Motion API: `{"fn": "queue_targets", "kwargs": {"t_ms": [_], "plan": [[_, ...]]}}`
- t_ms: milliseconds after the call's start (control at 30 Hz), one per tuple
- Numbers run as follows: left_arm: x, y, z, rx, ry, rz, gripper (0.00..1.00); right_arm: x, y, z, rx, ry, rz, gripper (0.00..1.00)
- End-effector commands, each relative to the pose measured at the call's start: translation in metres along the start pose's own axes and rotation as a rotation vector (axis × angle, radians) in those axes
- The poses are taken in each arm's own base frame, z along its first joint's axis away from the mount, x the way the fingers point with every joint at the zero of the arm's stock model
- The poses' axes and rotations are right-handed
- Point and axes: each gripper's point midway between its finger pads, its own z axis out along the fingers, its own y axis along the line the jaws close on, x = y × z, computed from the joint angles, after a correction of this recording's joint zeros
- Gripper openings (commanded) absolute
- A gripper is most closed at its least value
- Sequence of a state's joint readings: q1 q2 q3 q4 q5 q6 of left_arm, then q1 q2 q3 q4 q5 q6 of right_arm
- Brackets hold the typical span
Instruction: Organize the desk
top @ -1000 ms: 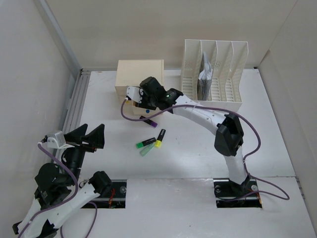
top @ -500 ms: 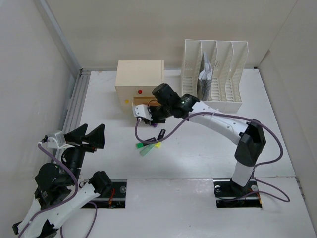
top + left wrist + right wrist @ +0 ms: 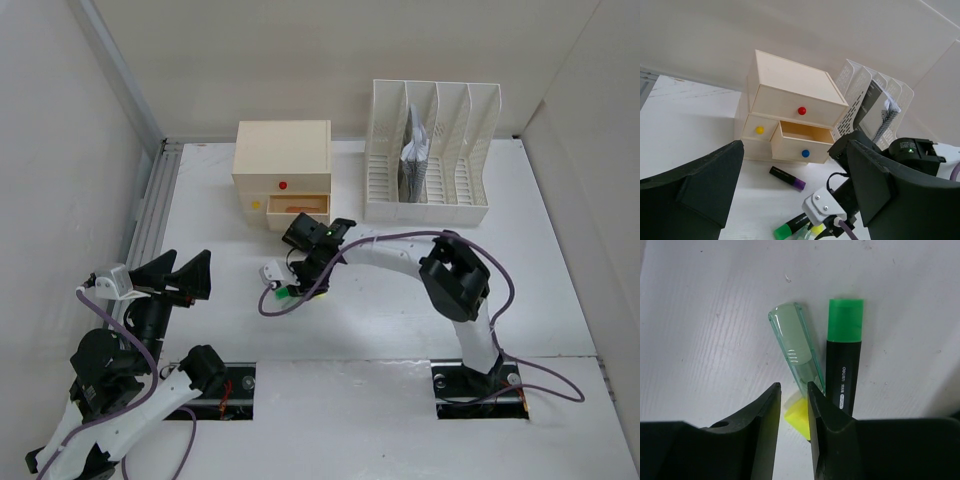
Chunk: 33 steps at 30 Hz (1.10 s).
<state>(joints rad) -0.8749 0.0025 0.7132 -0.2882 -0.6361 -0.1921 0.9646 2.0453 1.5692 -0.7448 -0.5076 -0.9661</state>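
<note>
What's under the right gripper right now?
On the desk: a green highlighter, a pale clear-green highlighter beside it, and a yellow highlighter showing between the fingers of the right gripper. The fingers cover all three near ends.

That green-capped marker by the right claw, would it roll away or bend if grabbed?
The green highlighter looks like hard plastic, so it is probably stiff and light. Its smooth body may slip or roll on the flat desk, though the pale green marker beside it might block that.
</note>
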Motion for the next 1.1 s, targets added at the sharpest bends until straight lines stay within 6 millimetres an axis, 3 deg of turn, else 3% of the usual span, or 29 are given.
{"fn": "queue_targets", "kwargs": {"t_ms": [0, 367, 833, 1067], "plan": [[-0.027, 0.007, -0.017, 0.029, -0.109, -0.073, 0.82, -0.028, -0.002, 0.001, -0.006, -0.066, -0.057, 0.34], [-0.026, 0.005, -0.017, 0.038, -0.107, -0.072, 0.82, -0.025, -0.005, 0.02, 0.004, -0.042, -0.04, 0.42], [-0.026, 0.005, -0.017, 0.038, -0.107, -0.072, 0.82, -0.015, -0.019, 0.025, 0.077, -0.006, -0.027, 0.49], [-0.026, 0.005, -0.017, 0.038, -0.107, -0.072, 0.82, -0.006, -0.008, 0.035, 0.045, 0.015, -0.017, 0.49]]}}
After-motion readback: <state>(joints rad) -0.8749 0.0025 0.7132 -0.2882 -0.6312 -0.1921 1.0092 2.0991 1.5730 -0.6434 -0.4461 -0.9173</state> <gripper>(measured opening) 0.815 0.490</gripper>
